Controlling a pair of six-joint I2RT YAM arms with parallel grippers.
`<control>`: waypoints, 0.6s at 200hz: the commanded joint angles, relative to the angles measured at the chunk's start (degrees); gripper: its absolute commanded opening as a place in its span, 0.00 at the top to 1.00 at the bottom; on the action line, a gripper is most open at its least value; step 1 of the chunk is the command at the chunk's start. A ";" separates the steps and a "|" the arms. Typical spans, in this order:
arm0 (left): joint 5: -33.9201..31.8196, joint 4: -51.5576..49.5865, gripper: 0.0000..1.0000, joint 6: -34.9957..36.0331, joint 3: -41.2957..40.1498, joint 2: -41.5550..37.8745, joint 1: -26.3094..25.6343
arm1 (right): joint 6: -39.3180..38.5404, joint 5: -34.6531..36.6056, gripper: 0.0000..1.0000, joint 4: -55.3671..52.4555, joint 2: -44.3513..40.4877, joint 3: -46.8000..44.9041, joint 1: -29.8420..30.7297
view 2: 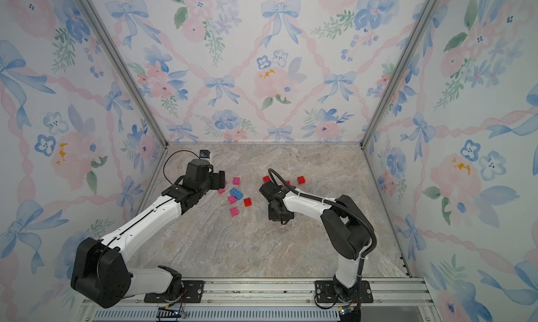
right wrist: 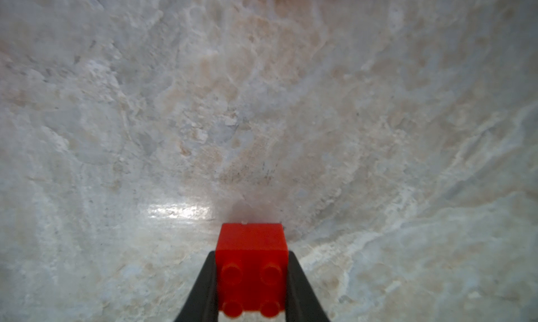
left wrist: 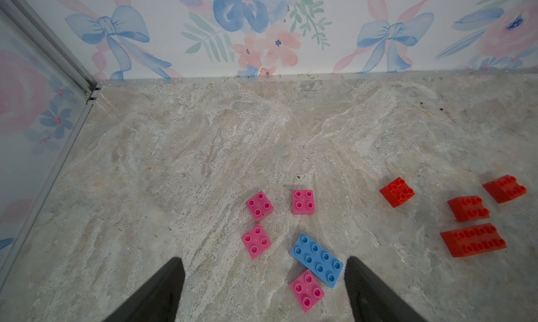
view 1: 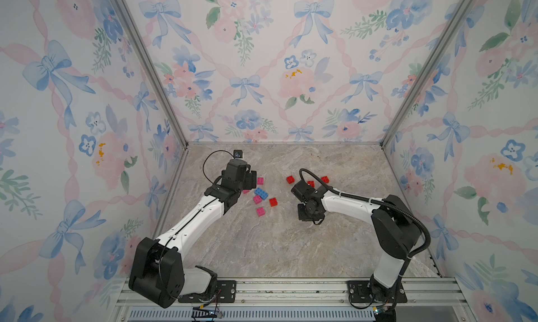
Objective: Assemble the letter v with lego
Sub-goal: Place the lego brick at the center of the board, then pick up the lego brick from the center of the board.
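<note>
Several pink lego bricks [left wrist: 256, 241] and one longer blue brick [left wrist: 317, 259] lie on the marble floor ahead of my left gripper [left wrist: 263, 263], which is open with nothing in it. In both top views the left gripper [view 1: 252, 180] hangs just left of that cluster [view 1: 261, 193]. Loose red bricks [left wrist: 397, 192] lie further right. My right gripper [right wrist: 251, 255] is shut on a red brick [right wrist: 251, 247], studs toward the camera, low over bare floor. In a top view the right gripper [view 1: 311, 216] points down in front of the red bricks [view 1: 290, 179]; the held brick is hidden there.
Floral walls close in the marble floor [view 1: 262, 247] at the back and both sides, with metal corner posts [view 1: 180, 137]. A metal rail [view 1: 291, 288] carrying both arm bases runs along the front. One red brick [view 1: 273, 201] sits beside the pink and blue cluster.
</note>
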 commanded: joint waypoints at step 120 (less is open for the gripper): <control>2.13 2.39 0.09 0.44 -2.60 -0.73 0.46 | -10.15 -3.79 0.01 -10.18 6.10 16.86 -12.46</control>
